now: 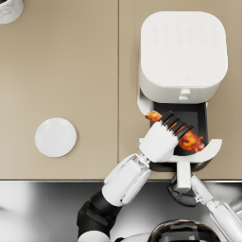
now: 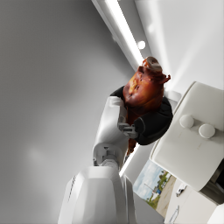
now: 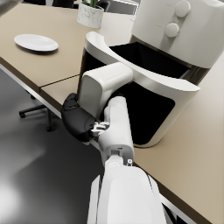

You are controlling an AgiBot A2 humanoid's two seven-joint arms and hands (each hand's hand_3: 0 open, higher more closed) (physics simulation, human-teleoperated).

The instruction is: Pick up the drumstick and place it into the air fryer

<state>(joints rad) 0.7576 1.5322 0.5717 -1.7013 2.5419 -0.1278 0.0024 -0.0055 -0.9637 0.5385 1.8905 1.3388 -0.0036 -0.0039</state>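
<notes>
White arms, dark hand (image 1: 176,126)

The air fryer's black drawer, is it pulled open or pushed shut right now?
Open. The black drawer sticks out from the white air fryer, its dark inside exposed, and the right hand grips its white handle.

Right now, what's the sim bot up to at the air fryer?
The left hand holds the drumstick over the air fryer's pulled-out drawer, not yet released. The right hand grips the drawer handle at the table's front edge. The white plate on the table is bare, and a pale pot sits at the far corner.
</notes>
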